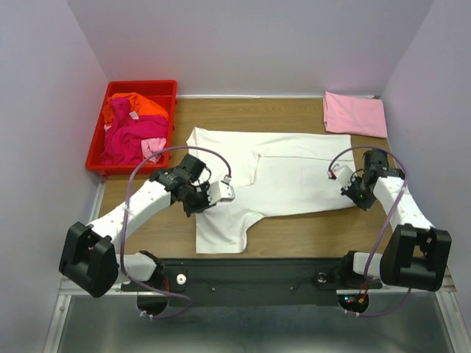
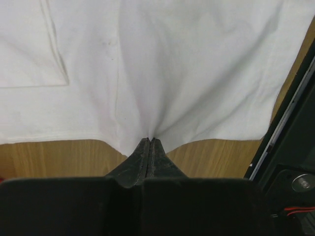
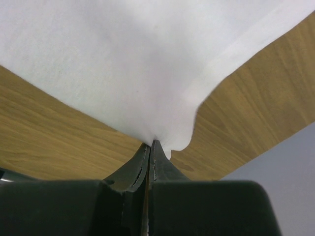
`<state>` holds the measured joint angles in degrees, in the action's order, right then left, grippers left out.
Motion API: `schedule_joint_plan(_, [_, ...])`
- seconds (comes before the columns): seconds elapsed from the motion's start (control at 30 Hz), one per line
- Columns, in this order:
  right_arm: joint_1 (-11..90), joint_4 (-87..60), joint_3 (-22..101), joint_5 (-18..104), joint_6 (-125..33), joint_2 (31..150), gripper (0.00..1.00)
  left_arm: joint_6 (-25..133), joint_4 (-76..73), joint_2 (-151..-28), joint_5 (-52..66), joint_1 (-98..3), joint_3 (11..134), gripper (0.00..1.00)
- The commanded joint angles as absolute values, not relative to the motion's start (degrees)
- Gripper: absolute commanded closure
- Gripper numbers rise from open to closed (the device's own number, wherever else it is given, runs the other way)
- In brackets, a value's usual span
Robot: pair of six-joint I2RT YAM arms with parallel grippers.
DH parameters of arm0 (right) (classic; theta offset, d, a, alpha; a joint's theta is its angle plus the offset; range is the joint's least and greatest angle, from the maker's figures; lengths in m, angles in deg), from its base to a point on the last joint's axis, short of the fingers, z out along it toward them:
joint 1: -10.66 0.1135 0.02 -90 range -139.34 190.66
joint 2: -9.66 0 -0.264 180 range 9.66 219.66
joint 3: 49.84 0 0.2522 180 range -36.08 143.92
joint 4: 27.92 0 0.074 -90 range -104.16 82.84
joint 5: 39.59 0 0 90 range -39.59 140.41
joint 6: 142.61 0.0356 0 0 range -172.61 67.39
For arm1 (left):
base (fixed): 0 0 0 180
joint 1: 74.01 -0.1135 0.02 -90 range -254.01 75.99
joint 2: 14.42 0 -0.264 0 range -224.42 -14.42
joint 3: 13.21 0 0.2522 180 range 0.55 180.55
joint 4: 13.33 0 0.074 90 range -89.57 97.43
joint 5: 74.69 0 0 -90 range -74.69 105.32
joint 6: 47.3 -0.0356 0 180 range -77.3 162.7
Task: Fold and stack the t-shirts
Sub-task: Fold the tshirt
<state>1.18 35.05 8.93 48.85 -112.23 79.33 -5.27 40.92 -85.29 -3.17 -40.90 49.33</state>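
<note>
A large white t-shirt (image 1: 287, 173) lies spread across the wooden table, with one part folded over its middle. My left gripper (image 1: 199, 204) is shut on the white cloth at the shirt's left edge; in the left wrist view the fabric (image 2: 157, 69) puckers into the closed tips (image 2: 149, 140). My right gripper (image 1: 350, 195) is shut on the shirt's right hem near its front corner, and the cloth (image 3: 128, 59) bunches at the tips (image 3: 150, 143). A pale pink t-shirt (image 1: 355, 114) lies folded at the back right. Orange (image 1: 140, 107) and magenta (image 1: 129, 140) t-shirts are heaped in the bin.
A red plastic bin (image 1: 94, 151) stands at the back left, close to the left arm's wrist. The black base rail (image 1: 250, 276) runs along the near table edge and shows at the right of the left wrist view (image 2: 290, 123). Pale walls enclose three sides.
</note>
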Motion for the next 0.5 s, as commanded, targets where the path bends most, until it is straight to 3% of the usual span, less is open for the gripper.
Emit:
schedule_joint_plan(0.0, [-0.15, 35.14, 16.12, 47.51, -114.13, 83.74, 0.99, -8.27, 43.94, -88.05, -5.77, -46.47, 56.60, 1.00])
schedule_joint_plan(0.47, [-0.42, 34.79, 33.34, 45.22, -115.54, 100.97, 1.00, -12.32, 44.29, -104.85, -11.32, -56.51, 76.83, 1.00])
